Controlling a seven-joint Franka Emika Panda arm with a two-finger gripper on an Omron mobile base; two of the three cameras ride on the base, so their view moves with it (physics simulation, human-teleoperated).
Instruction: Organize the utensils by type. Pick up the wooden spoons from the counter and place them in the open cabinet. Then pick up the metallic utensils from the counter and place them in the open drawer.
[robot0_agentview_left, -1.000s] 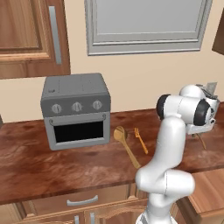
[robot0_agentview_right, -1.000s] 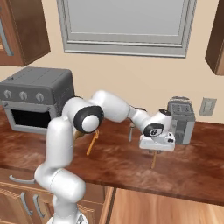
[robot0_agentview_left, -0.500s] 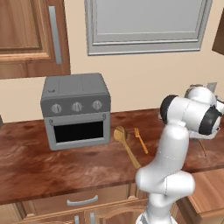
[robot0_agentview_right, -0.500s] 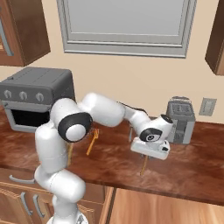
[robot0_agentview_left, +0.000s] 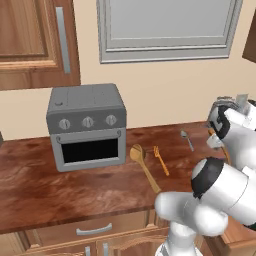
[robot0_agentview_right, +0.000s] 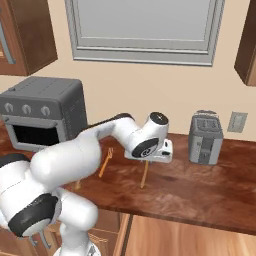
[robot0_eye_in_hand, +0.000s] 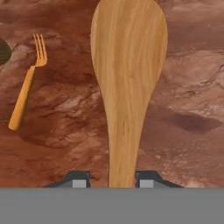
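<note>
Gripper: the gripper (robot0_eye_in_hand: 113, 179) is clamped on the handle of a wooden spoon (robot0_eye_in_hand: 129, 65), one dark finger tip on each side of it.
Held wooden spoon: it is held roughly level over the table with its broad bowl pointing towards the wall; its shadow falls on the reddish-brown surface just beside it.
Second wooden spoon: this one (robot0_agentview_left: 144, 162) lies flat on the table (robot0_agentview_left: 60, 185), right of the grey toaster oven (robot0_agentview_left: 87, 125), with its bowl towards the wall.
Fork: the slim orange fork (robot0_agentview_left: 161, 160) lies just beside the second wooden spoon, apart from it, tines towards the wall.
Small metal spoon: it (robot0_agentview_left: 187, 140) lies further right, nearer the wall.
Toaster: the toaster (robot0_agentview_right: 205, 137) stands on the table, right of the gripper.
</note>
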